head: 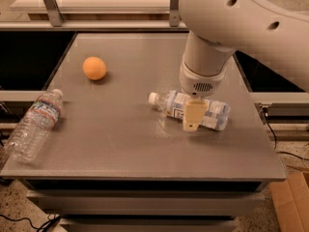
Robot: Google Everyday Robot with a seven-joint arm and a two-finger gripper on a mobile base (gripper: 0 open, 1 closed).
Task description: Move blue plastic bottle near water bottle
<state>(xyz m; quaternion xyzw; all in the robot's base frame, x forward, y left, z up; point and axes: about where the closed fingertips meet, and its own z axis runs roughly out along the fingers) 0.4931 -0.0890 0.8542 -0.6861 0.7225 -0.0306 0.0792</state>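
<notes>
The blue plastic bottle (212, 113) lies on its side right of the table's middle, white cap pointing left, pale blue-and-white label facing up. My gripper (193, 116) hangs from the large white arm straight over the bottle's middle, its cream finger (193, 115) covering part of the label. The water bottle (34, 125) lies at the table's front left edge, slim and ribbed, cap pointing away toward the back, with a narrow red-and-blue band.
An orange ball (94, 67) sits at the back left of the grey table (120, 144). A metal rail and shelf run behind the table. A cardboard box (292, 199) is on the floor at the right.
</notes>
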